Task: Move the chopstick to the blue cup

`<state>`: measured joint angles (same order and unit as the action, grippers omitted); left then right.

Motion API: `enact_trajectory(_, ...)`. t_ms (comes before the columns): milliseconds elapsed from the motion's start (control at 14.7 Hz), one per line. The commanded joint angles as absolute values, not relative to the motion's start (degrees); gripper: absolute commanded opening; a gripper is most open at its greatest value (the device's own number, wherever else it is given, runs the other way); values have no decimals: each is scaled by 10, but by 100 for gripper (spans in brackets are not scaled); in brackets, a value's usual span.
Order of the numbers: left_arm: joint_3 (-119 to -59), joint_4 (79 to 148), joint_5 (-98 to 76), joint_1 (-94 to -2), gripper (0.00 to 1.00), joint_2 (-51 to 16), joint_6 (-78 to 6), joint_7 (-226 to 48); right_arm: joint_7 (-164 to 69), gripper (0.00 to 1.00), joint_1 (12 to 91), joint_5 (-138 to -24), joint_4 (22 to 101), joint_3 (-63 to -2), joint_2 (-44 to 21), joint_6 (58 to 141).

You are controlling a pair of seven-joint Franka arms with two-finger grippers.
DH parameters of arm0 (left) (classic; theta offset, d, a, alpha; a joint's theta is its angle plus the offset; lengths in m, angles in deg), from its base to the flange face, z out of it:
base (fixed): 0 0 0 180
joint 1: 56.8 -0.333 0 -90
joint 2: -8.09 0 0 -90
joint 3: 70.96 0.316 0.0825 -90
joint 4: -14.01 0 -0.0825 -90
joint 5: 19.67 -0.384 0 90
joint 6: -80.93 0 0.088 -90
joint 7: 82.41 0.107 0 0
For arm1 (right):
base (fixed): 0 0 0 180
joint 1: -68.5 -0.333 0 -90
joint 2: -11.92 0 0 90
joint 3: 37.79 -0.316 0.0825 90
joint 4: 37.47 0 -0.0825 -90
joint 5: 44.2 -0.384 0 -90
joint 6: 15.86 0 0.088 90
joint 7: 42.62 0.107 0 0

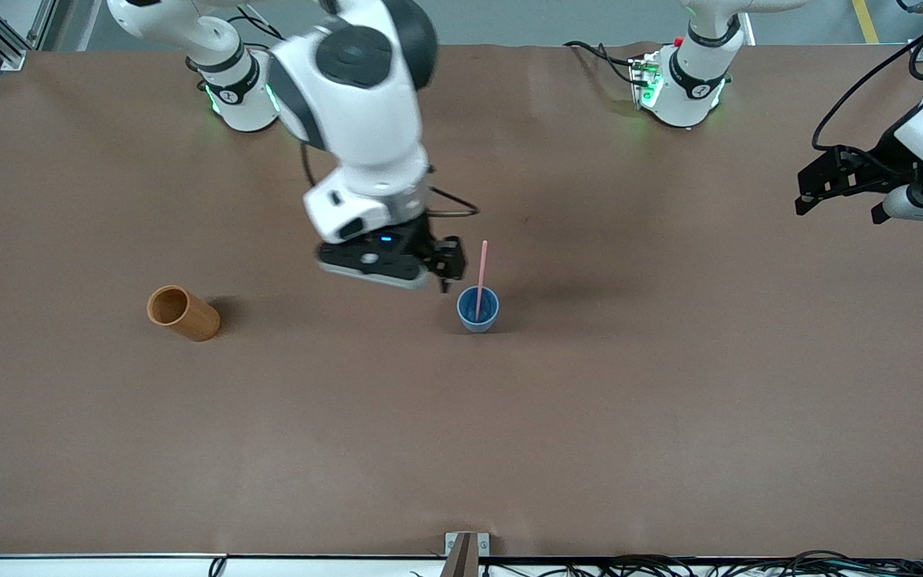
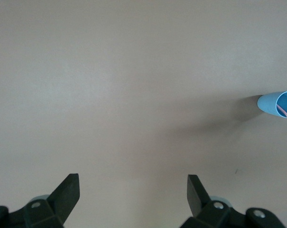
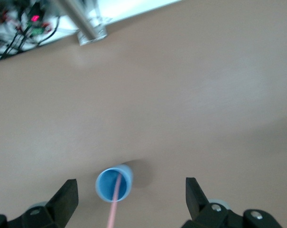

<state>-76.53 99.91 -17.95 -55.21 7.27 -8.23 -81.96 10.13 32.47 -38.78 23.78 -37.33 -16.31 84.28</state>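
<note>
A: Where is the thin straight pink chopstick [image 1: 481, 272] at this moment?

B: It stands in the small round blue cup [image 1: 477, 310], lower end inside, upper part leaning out above the rim. The cup sits upright on the brown desk [image 1: 670, 401], near the middle.

A: And the right arm's tool [image 1: 447, 264]?

B: It is in the air just beside the cup, toward the right arm's end of the desk. Its black fingers [image 3: 65, 199] are spread apart with nothing between them; the right wrist view shows the blue cup [image 3: 114, 183] and the stick [image 3: 114, 204] in the gap, both untouched.

A: The left tool [image 1: 838, 180]?

B: That arm waits over the left arm's end of the desk. Its fingers [image 2: 67, 190] are also apart and empty, and the cup [image 2: 277, 103] shows well apart from it.

A: Anything else there?

B: A tan wooden-looking cylindrical cup [image 1: 183, 312] stands upright toward the right arm's end, well apart from the blue one.
</note>
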Motion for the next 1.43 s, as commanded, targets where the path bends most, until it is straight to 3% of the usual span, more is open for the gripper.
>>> enact_trajectory(0, -768, 998, -178, -557, 100, 77, -85, -808, 41, 100, 389, -383, 319, -384, -72, 807)
enact_trajectory(543, -768, 998, -178, -557, 100, 76, -85, -808, -183, 100, 575, -392, 491, -384, 109, 775)
enact_trajectory(1019, -768, 998, -172, -557, 100, 76, -85, -816, -370, 100, 728, -424, 516, -383, 170, 676)
enact_trajectory(1358, -770, 998, -172, -555, 100, 76, -85, -821, -395, 100, 726, -425, 532, -385, 178, 679)
